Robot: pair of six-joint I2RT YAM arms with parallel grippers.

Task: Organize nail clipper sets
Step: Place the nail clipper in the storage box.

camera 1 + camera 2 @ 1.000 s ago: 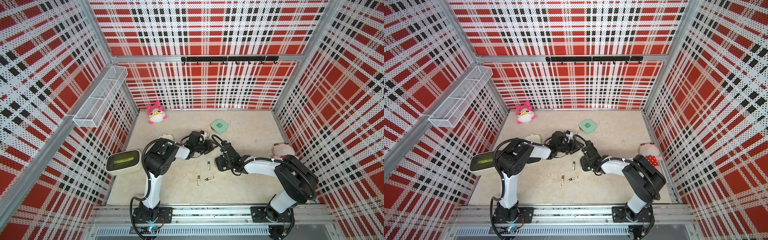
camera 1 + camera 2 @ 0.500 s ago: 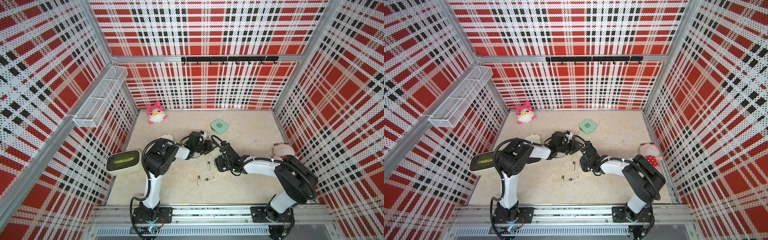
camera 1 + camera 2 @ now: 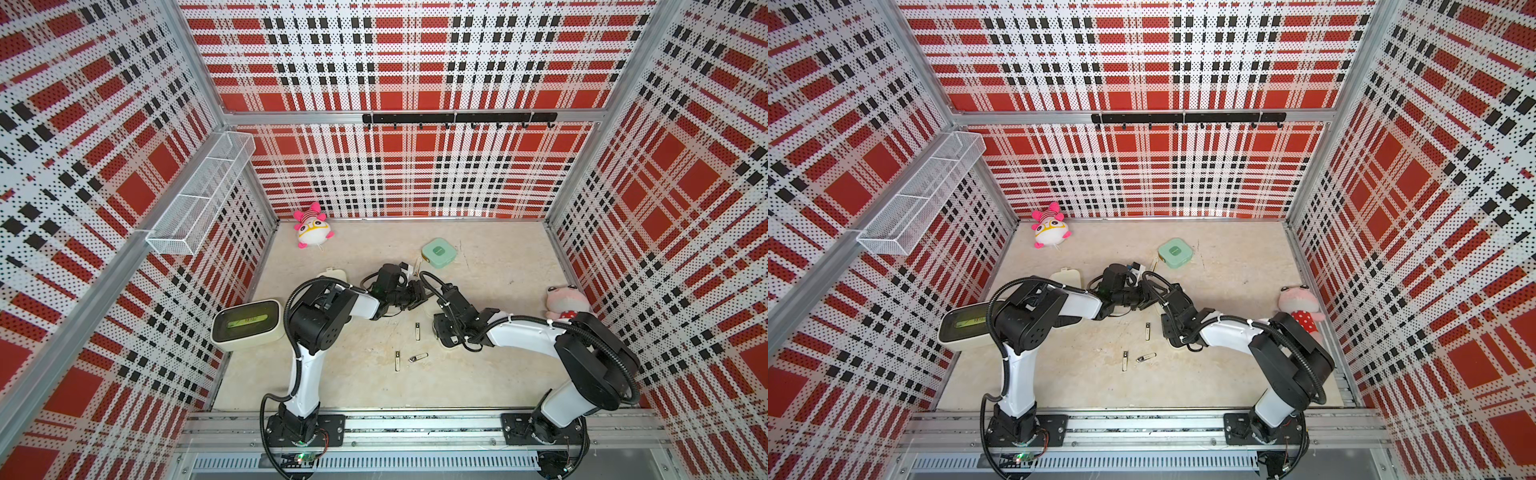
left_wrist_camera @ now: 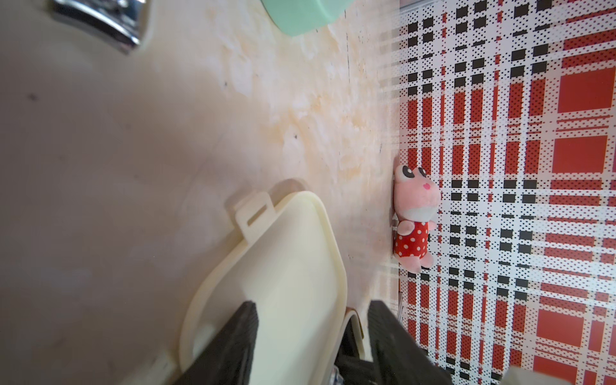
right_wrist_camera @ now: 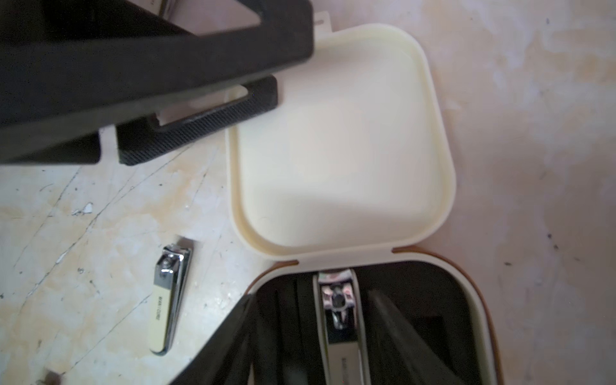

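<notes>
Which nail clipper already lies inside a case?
The clipper inside the open cream case; the other clippers lie loose on the table.

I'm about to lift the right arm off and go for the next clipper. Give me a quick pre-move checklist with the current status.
1. Lid held open by the left gripper: ok, its fingers stand apart at the lid's edge.
2. Clipper lying in the case: ok.
3. Right gripper let go of that clipper: ok, jaws stand apart on either side of it.
4. Loose clippers all put away: not ok, several lie out.
5. Mint case closed: ok.
6. Mint case filled: cannot tell.
</notes>
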